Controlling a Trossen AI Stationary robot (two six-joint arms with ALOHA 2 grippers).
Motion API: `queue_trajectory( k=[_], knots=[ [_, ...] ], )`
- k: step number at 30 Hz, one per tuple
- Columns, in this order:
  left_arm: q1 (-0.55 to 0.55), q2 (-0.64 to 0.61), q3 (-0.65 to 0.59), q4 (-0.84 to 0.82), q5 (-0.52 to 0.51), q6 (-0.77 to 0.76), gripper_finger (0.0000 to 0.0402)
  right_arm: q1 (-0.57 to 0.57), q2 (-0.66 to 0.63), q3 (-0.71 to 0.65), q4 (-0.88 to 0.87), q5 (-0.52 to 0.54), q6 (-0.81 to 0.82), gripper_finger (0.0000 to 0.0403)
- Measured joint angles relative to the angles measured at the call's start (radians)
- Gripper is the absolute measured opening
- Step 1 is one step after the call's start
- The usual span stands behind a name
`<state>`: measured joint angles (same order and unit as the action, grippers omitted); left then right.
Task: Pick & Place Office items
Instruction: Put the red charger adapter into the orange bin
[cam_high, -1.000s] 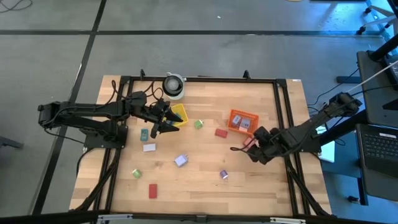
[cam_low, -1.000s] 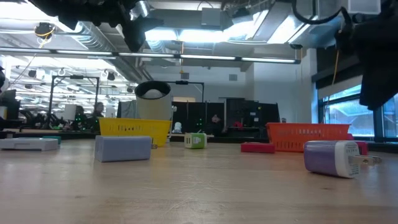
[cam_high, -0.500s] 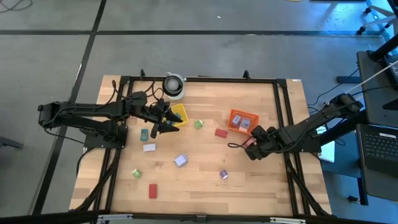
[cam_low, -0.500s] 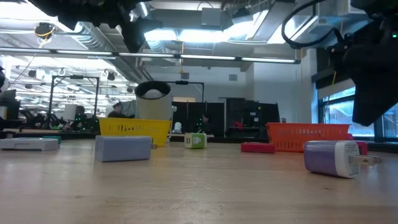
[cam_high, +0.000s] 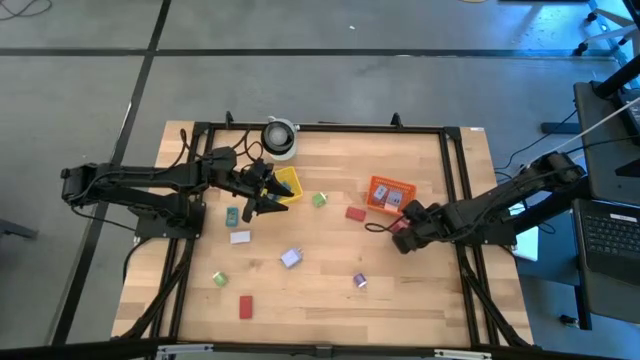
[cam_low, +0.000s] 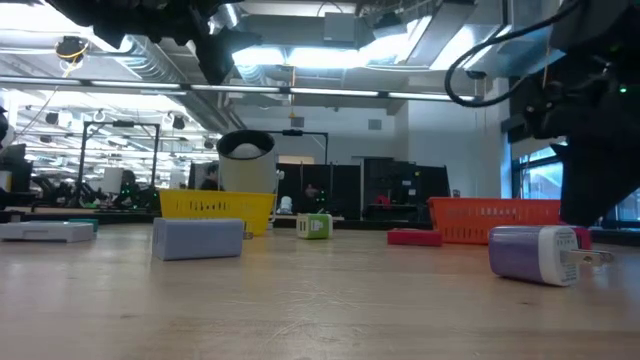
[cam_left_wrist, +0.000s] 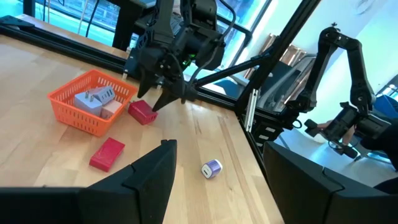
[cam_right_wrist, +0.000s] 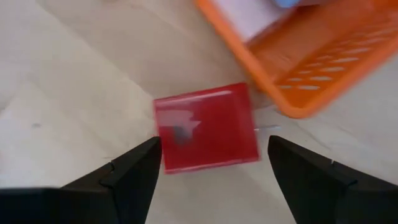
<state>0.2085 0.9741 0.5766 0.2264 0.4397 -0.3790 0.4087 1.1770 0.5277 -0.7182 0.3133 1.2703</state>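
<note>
1. Risk of a skewed pinch: small flat red block (cam_right_wrist: 208, 129) lies on the pale wooden table (cam_high: 320, 290) turned at an angle to the fingers of the right gripper (cam_right_wrist: 214, 163); closing on its corners likely to twist it or squirt it out.
2. Risk of collision: block sits just beside the orange mesh basket (cam_right_wrist: 311, 62); a drifting descent could clip or shove the basket wall.
3. Right gripper pose: low over the table, pointed down at the block, fingers spread wide, straddling it, nothing held.
4. Left gripper (cam_high: 262, 190) pose: raised next to the yellow mesh basket (cam_high: 287, 182), fingers parted, empty in its own wrist view.
5. Remaining small items: scattered across the table, not yet binned.
</note>
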Motion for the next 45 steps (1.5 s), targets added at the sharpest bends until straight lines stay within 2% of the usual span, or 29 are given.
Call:
queue_trajectory(
  k=[5,12,17,29,36,45],
  knots=[
    [0.0,0.0,0.0,0.0,0.0,0.0,0.0235,-0.006,0.002,-0.001,0.042,-0.011,-0.026,0.0297],
    [0.0,0.0,0.0,-0.002,0.004,0.018,0.0235,-0.019,0.066,0.004,0.073,-0.021,-0.047,0.0297],
    [0.0,0.0,0.0,-0.019,0.004,0.02,0.0235,-0.021,0.106,0.005,0.155,-0.027,-0.056,0.0297],
    [0.0,0.0,0.0,-0.046,0.004,0.027,0.0235,-0.02,0.113,0.019,0.195,-0.054,-0.051,0.0297],
    [0.0,0.0,0.0,-0.053,0.004,0.026,0.0235,-0.014,0.115,0.027,0.235,-0.112,-0.004,0.0297],
    [0.0,0.0,0.0,-0.057,0.004,0.026,0.0235,-0.018,0.114,0.029,0.295,-0.112,-0.021,0.0289]
  ],
)
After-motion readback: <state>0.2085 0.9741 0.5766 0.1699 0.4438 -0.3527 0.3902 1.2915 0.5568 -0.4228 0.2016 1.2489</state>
